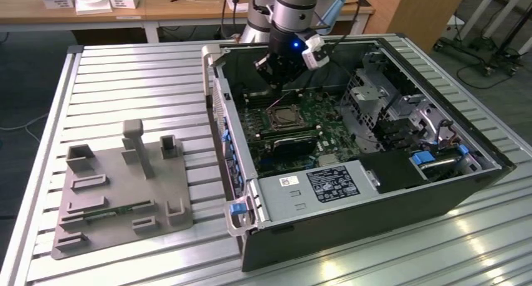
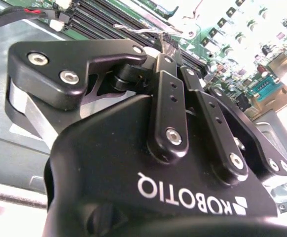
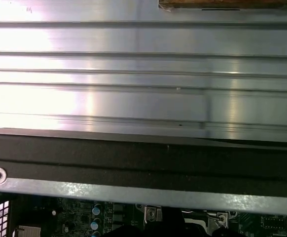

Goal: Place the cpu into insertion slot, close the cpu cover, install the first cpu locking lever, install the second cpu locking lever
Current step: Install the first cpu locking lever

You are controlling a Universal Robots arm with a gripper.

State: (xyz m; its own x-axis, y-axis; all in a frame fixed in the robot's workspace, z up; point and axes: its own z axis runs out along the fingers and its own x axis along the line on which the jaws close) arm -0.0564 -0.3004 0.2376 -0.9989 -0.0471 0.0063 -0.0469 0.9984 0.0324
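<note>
Hovering end effector (image 1: 281, 80) above cpu cover (image 1: 283, 117), memory slots (image 1: 287, 136) beside.

Ribbed metal table (image 1: 124, 68) bearing open computer case (image 1: 365, 224) and grey fixture block (image 1: 116, 199).

An open computer case (image 1: 349, 192) lies on its side on a ribbed aluminium table (image 1: 124, 86). The robot arm (image 1: 295, 12) reaches down into it, and its gripper (image 1: 278, 71) hangs just above the green motherboard (image 1: 320, 108), near the insertion slot (image 1: 285, 118) with its silver rim. A power supply (image 1: 320, 186) with a white label sits at the case's near end. A grey fixture plate (image 1: 121, 192) rests on the table toward the exterior view's left, well apart from the case.
</note>
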